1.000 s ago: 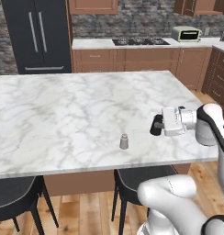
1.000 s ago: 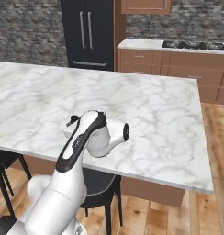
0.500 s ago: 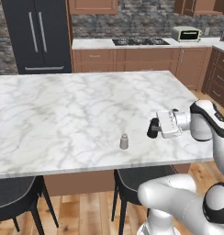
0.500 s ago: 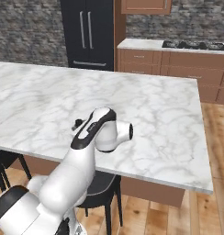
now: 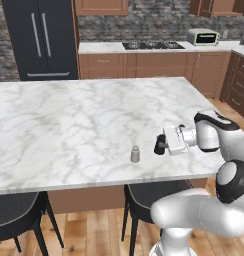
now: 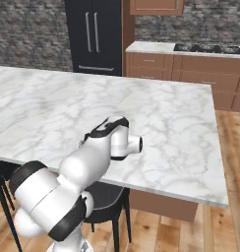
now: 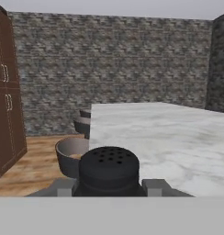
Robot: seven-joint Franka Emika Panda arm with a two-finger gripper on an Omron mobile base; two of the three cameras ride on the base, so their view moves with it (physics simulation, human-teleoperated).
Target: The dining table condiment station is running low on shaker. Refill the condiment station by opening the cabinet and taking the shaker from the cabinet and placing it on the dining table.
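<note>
My gripper (image 5: 160, 145) hangs low over the near right part of the dining table (image 5: 69, 115), pointing left. It is shut on the small black shaker (image 7: 109, 170). In the hand view the shaker's perforated top sits between the two fingertips, with the marble top (image 7: 169, 133) stretching away behind it. The table also shows in the right base view (image 6: 181, 123), where my own arm covers the hand. A reddish-brown wall cabinet (image 5: 101, 6) hangs at the back with its doors shut.
A pale grey shaker (image 5: 135, 154) stands on the table just left of the gripper, near the front edge. Black stools (image 5: 14, 210) sit under that edge. Black fridge (image 5: 41, 37), counter with stove (image 5: 151, 46) and toaster oven (image 5: 203, 36) line the back wall.
The hand has carried the black shaker leftward and a little toward the table's front edge, closer to the pale grey shaker. The grip has not changed.
</note>
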